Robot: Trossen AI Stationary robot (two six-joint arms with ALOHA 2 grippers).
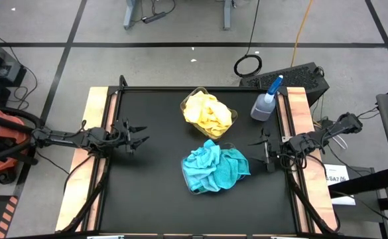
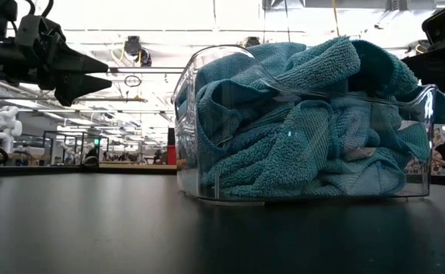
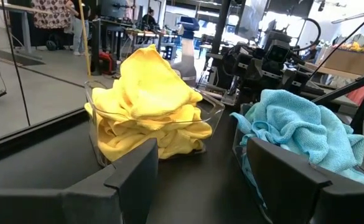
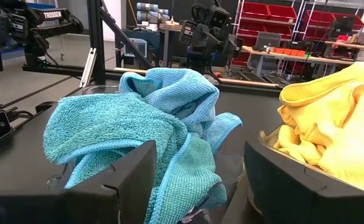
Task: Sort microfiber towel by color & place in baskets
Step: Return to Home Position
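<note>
Between both grippers, mid-table: two clear, round-cornered plastic tubs. Heaped above the rim of the farther basket, fuzzy bright yellow towels; spilling over the nearer basket, looped turquoise towels. Well apart on the left side, left gripper, fingers spread, empty. Near the turquoise heap, right gripper, likewise spread, empty. Beside the yellow heap, clear spray bottle, blue nozzle.

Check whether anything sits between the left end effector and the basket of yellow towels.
Nothing visible does. The left end effector is open at the table's left; only bare black table lies between it and the yellow basket. The blue basket sits beside that line, not on it.
</note>
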